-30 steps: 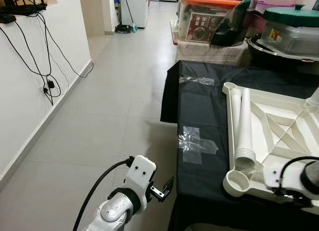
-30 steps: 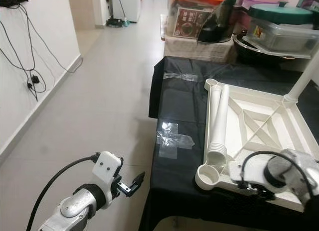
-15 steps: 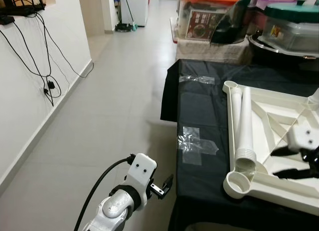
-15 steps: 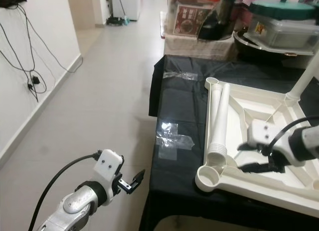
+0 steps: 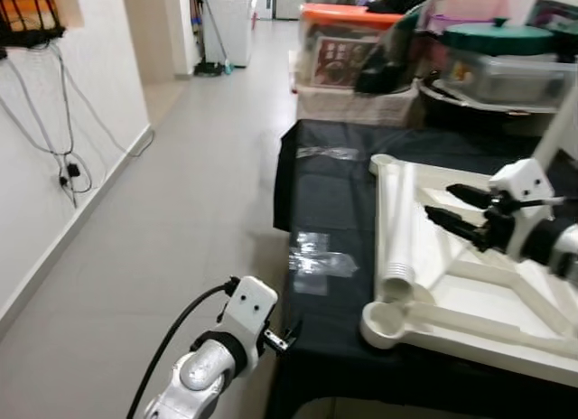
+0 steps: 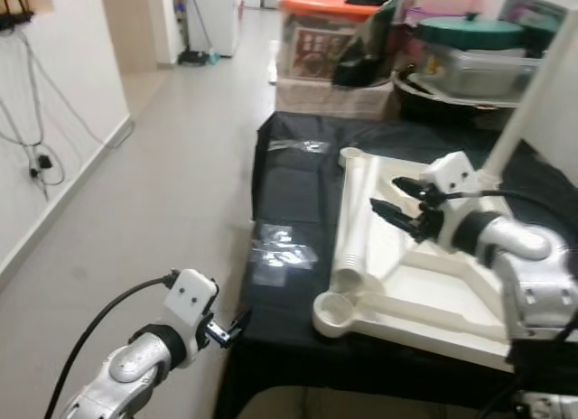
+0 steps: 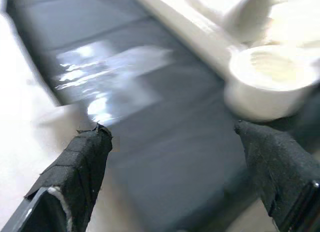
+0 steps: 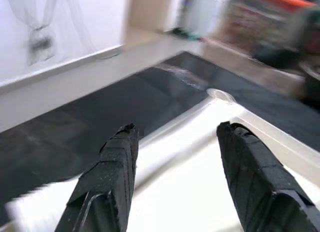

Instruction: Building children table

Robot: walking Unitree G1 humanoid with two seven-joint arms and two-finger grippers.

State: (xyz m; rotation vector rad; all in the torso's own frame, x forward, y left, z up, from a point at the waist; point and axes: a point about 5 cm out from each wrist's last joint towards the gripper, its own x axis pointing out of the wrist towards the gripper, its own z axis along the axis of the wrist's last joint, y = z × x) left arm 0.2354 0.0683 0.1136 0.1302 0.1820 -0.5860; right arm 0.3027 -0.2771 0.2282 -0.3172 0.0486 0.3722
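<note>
Hovering with spread fingers above the upturned white plastic tabletop (image 5: 470, 293) and its loose white tube leg (image 5: 396, 225), the right gripper (image 5: 452, 207) touches nothing, while the left gripper (image 6: 237, 326), also spread, hangs beside the black-draped table (image 5: 339, 193).

No legible text, number or brand found. One printed label noted — a red and dark sticker on the front of the clear storage box with the orange lid (image 5: 348, 51), standing past the far end of the black-covered table (image 5: 330, 211) — but its print is too small and blurred to read. The other containers and the white table parts show no readable markings.
</note>
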